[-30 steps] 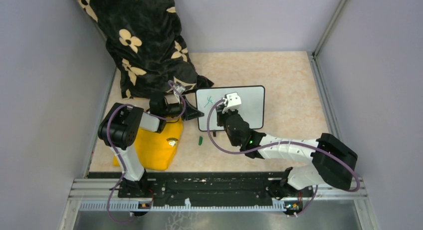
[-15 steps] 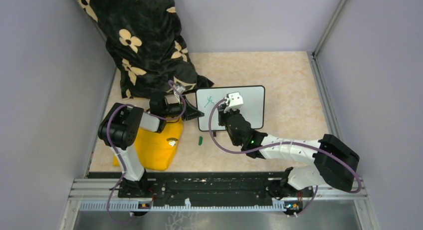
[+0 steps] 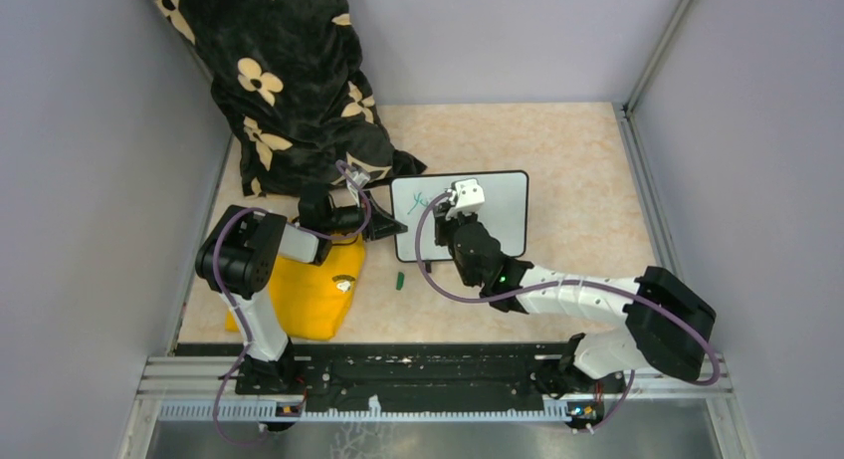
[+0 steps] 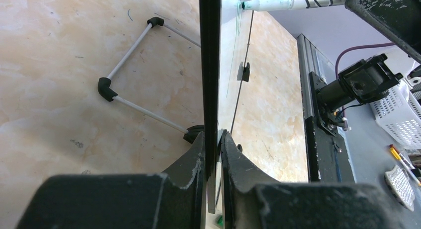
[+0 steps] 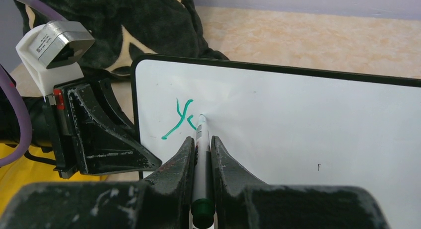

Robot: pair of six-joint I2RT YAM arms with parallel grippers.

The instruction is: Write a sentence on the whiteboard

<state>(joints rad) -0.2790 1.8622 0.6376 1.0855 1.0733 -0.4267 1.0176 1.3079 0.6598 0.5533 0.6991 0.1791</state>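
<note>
The right gripper is closed on a marker. The marker's tip touches the whiteboard just right of the two green marks of the sentence, a "y"-like stroke and a small curved one beside it, near the board's upper left corner in the right wrist view. The left gripper is clamped on the board's left edge, steadying it upright on its wire stand.

Pressing too hard is the likeliest trouble. Only a thin edge pinch and the stand hold the board, so it could rock back or slide, and the line would skip. The marker sits lengthwise between the fingers and might twist or creep under side load, which would smear the letters. A stroke drifting left would bring the tip close to the left gripper.

The bench is pale, marbled and looks smooth, giving the stand little bite. In the top view the board is at the centre of the frame. A small green cap lies just below and left of it, and a yellow pad sits at lower left under the left arm. A black flowered cloth is heaped at upper left. Grey walls close the sides and back.
</note>
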